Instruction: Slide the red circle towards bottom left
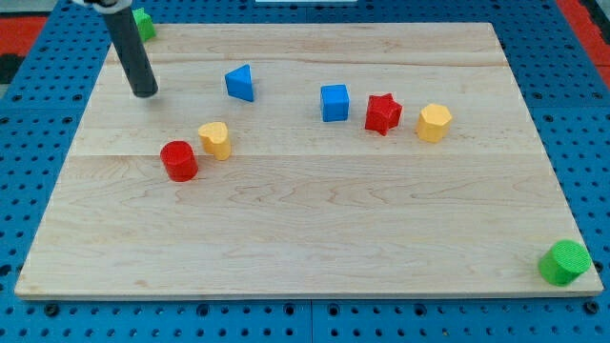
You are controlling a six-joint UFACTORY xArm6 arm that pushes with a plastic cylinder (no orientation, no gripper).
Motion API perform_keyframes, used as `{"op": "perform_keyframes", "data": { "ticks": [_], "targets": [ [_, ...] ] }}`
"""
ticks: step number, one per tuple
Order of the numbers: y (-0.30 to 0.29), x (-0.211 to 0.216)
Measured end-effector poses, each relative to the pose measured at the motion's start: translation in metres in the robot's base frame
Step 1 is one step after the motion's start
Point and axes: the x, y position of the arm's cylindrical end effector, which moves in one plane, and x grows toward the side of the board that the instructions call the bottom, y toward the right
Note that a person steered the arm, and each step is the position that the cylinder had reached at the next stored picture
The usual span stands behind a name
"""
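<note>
The red circle (178, 160) is a short red cylinder left of the board's middle. A yellow heart-like block (215, 139) sits just to its upper right, nearly touching it. My tip (145, 93) stands on the board up and to the left of the red circle, well apart from it, with the dark rod rising toward the view's top left.
A blue triangle (240, 83) lies right of my tip. A blue cube (335, 102), a red star (382, 113) and a yellow hexagon (434, 122) form a row at the upper right. A green block (143, 23) sits at the top left corner, another green one (563, 262) at the bottom right corner of the wooden board (315, 238).
</note>
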Motion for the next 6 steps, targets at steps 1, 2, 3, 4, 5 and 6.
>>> {"op": "perform_keyframes", "data": {
  "ticks": [1,2,3,4,5,6],
  "targets": [
    [0.033,0.037],
    [0.075,0.060],
    [0.076,0.083],
    [0.063,0.093],
    [0.063,0.122],
    [0.059,0.147]
  ]
}}
